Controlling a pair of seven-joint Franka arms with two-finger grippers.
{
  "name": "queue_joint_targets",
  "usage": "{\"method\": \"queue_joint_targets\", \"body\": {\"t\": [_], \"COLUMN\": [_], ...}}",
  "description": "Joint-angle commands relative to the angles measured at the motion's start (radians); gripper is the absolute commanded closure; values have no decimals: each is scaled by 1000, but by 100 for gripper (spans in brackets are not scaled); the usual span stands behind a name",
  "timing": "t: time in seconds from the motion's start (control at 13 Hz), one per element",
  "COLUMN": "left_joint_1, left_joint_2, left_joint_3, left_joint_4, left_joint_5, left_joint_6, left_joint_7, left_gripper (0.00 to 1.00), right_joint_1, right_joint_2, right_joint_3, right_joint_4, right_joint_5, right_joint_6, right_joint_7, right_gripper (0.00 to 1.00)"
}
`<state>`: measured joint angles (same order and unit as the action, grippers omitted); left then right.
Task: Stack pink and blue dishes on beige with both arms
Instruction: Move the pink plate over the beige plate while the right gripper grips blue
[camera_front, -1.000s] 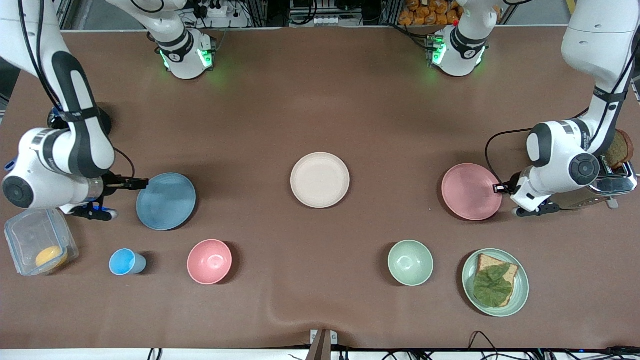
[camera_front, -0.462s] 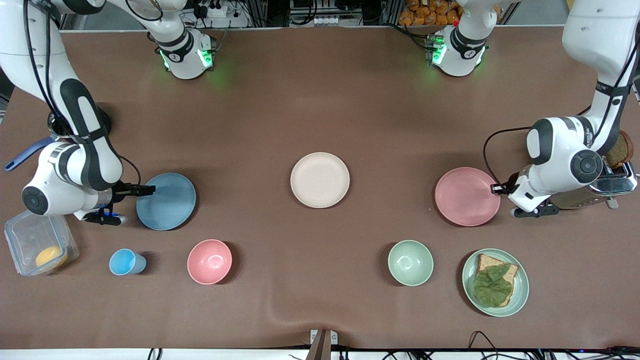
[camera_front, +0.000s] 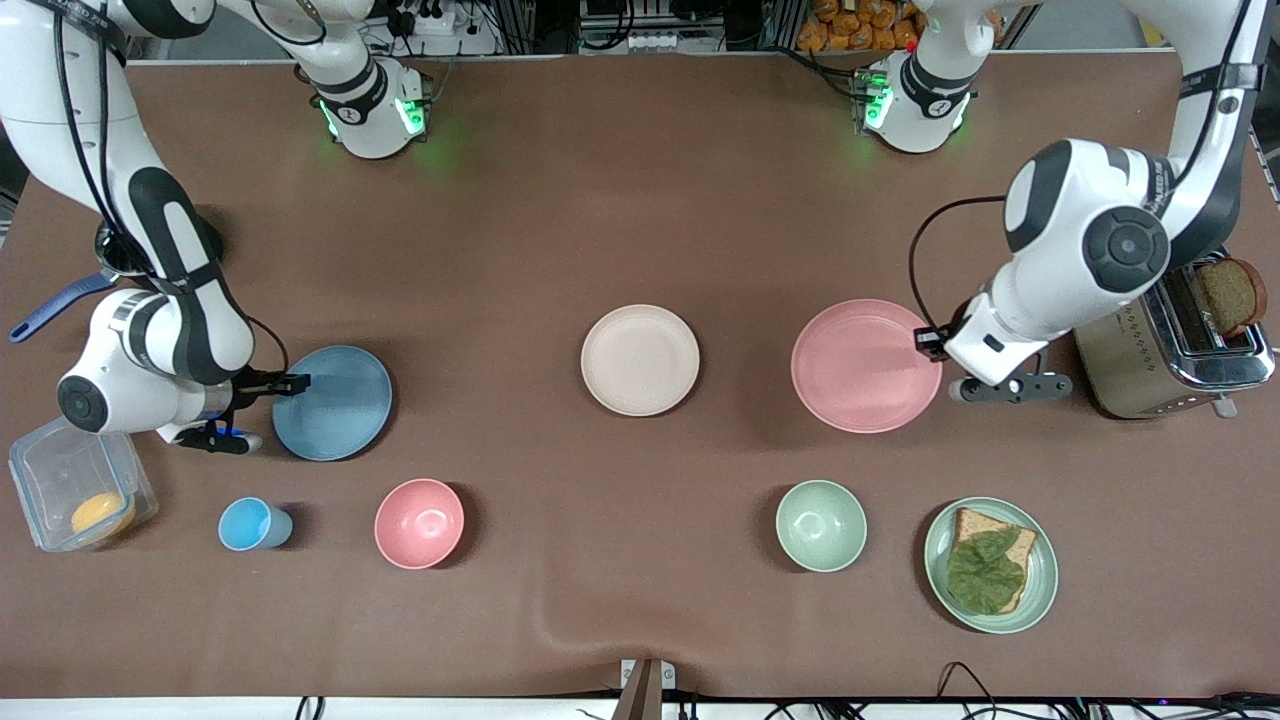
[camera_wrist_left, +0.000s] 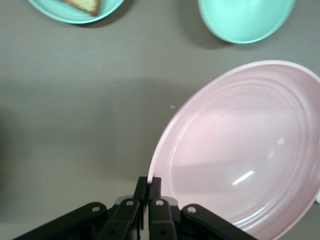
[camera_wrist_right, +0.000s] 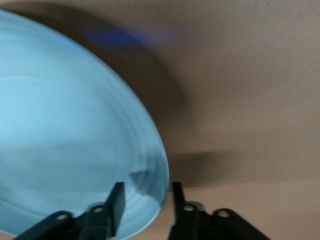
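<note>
On the brown table four plates are lying or hanging: one beige plate, one pink plate, one blue plate and one pale green plate. Two small bowls are sitting nearer to the front camera, a pink bowl toward the right arm's end and a green bowl toward the left arm's end, both showing nothing inside. One small blue cup is standing upright beside the pink bowl.

The green plate is carrying a slice of bread with a green leaf on top. A clear plastic box at the right arm's end is holding something round and orange. A metal toaster at the left arm's end is holding a dark slice of bread upright in its slot.

The beige plate is sitting bare in the middle of the table. The left gripper is pinching the rim of the pink plate with its fingers closed tight on it; the plate is hanging tilted above the table, casting a shadow, between the beige plate and the toaster. The right gripper is standing at the edge of the blue plate, which is resting on the table toward the right arm's end, its fingers straddling the rim with a gap on the outer side, not clearly clamped.
</note>
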<state>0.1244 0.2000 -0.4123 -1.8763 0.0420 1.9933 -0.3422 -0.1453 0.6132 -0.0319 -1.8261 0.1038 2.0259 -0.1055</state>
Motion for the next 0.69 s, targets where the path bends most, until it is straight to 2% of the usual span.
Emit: {"method": "queue_joint_targets", "body": {"t": [0.0,0.23,0.46,0.62], "left_joint_1": [14,-8,-87,-129], "left_joint_2": [27,38,67,125], "left_joint_3": [-87,-158,-171,-171], "left_joint_4": [43,63,56,49], "left_joint_5": [1,-40,-40,-34], "left_joint_6": [-24,-19,4,56], "left_joint_7": [-81,-127,-136,-176], "left_gripper": [100,100,100,100], "right_joint_1": [-7,0,35,53], "right_joint_2": [0,-36,-98,-104], "right_joint_3": [7,14,15,17], "right_joint_4": [-1,10,42,102], "right_joint_5": [19,17,19,31], "right_joint_6": [-7,-68,-172,-277], "right_joint_7": [-13,-13,7,55], "right_gripper": [100,100,100,100]}}
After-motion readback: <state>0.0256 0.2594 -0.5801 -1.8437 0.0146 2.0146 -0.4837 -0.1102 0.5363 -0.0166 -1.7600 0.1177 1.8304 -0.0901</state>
